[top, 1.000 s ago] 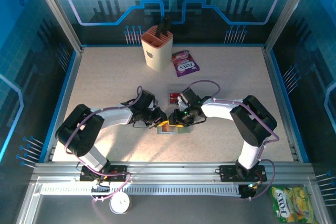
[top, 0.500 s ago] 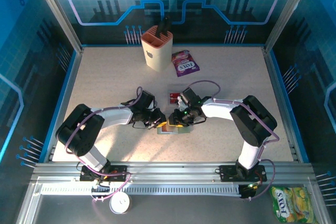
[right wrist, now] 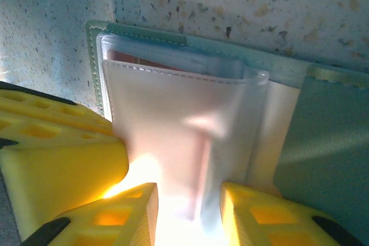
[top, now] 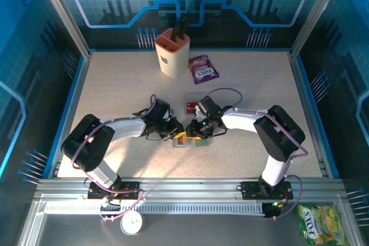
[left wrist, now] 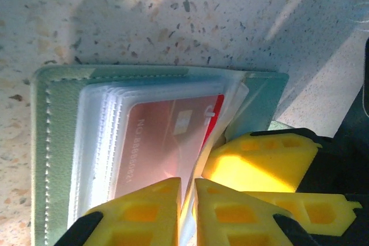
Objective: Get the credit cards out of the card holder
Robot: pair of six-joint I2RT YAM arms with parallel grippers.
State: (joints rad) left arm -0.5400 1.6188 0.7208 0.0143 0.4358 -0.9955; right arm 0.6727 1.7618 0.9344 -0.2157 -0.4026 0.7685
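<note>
From above, both arms are reaching in to the middle of the bench (top: 115, 96), the left tool (top: 174, 135) and right tool (top: 195, 132) meeting tip to tip over the holder (top: 185, 142), which is lying open and flat there. One loose red card (top: 191, 106) is lying on the bench just behind the right tool. A beige cup (top: 172, 56) and a purple packet (top: 203, 68) are close together at the far side. From the left wrist, the green holder (left wrist: 43, 142) is showing its stitched edge and a stack of clear sleeves (left wrist: 104, 136), with a red card (left wrist: 167, 142) sitting inside one. The left tool (left wrist: 186, 211) is pressing nearly together on a thin sleeve edge, and a yellow finger (left wrist: 259, 162) of the right tool is touching the stack beside it. From the right wrist, the right tool (right wrist: 187, 217) has its fingers apart over a raised sleeve (right wrist: 184, 119), the holder (right wrist: 311, 125) lying beneath.
</note>
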